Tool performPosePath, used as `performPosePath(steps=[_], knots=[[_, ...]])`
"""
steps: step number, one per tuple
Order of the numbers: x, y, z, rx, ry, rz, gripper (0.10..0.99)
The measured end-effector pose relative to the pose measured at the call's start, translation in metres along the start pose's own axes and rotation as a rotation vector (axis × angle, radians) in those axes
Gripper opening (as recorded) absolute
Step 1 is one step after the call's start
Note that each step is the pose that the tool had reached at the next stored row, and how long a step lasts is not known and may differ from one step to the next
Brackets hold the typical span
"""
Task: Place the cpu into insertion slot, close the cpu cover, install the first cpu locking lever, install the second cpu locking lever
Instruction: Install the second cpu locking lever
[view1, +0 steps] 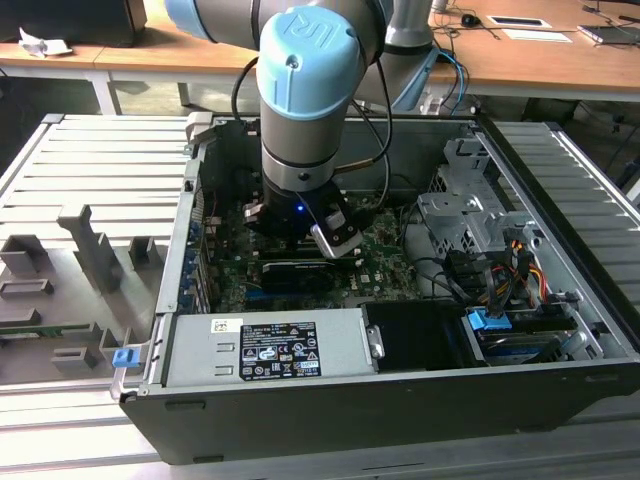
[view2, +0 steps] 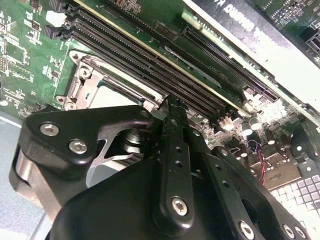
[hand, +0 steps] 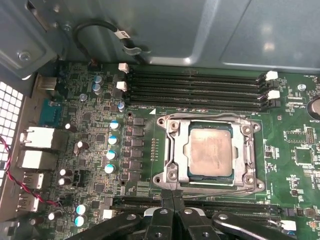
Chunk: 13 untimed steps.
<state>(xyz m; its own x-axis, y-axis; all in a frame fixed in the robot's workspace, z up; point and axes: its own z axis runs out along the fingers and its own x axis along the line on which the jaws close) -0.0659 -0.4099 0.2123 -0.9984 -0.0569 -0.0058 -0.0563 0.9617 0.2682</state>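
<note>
Cpu (hand: 210, 148) seated in the slot (hand: 170, 150), cover (hand: 248, 152) closed over it; gripper (hand: 172, 196), fingers together and empty, at the slot's 6 o'clock edge.

The chip (hand: 210, 151) is pale silvery-beige with a mottled face, framed by the grey metal cover (hand: 171, 150) on a green circuit board (hand: 295, 165). Black memory slots (hand: 195, 91) carry white end clips (hand: 271, 75). Small capacitors (hand: 112, 125) are silver with pale blue tops. The gripper (hand: 172, 194) is matt black with silver screws. In the exterior view the arm's joint cap (view1: 305, 55) is light blue, the computer case (view1: 330, 415) dark grey, and the bench (view1: 90, 165) ribbed pale grey.
</note>
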Motion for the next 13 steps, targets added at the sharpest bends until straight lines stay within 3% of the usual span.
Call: performPosePath(steps=[7, 13], knots=[[0.0026, -0.0035, -0.0006, -0.035, -0.0027, 0.002, 0.106], [0.0078, -0.0045, 0.0039, -0.042, -0.0034, 0.003, 0.106]])
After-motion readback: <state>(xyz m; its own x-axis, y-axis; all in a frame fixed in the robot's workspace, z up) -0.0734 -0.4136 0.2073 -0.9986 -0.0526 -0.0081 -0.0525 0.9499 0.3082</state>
